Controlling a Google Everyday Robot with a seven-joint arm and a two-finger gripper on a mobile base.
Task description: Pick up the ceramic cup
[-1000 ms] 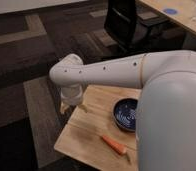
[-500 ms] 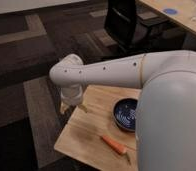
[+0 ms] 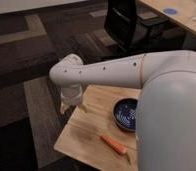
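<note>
A small wooden table (image 3: pixel 88 127) stood on dark patterned carpet (image 3: pixel 21 60). A blue bowl (image 3: pixel 125 114) sat toward the table's 3 o'clock side, and a carrot (image 3: pixel 114 145) lay near its 5 o'clock edge. A black chair (image 3: pixel 128 22) stood at 12 o'clock in the room, with a pale desk (image 3: pixel 183 17) at 1 o'clock. The white arm (image 3: pixel 106 72) reached across from 3 o'clock, bent downward at the wrist. The gripper (image 3: pixel 71 104) hung over the table's 10 o'clock corner; it was partly open. The ceramic cup could not be made out, being hidden there if present.
</note>
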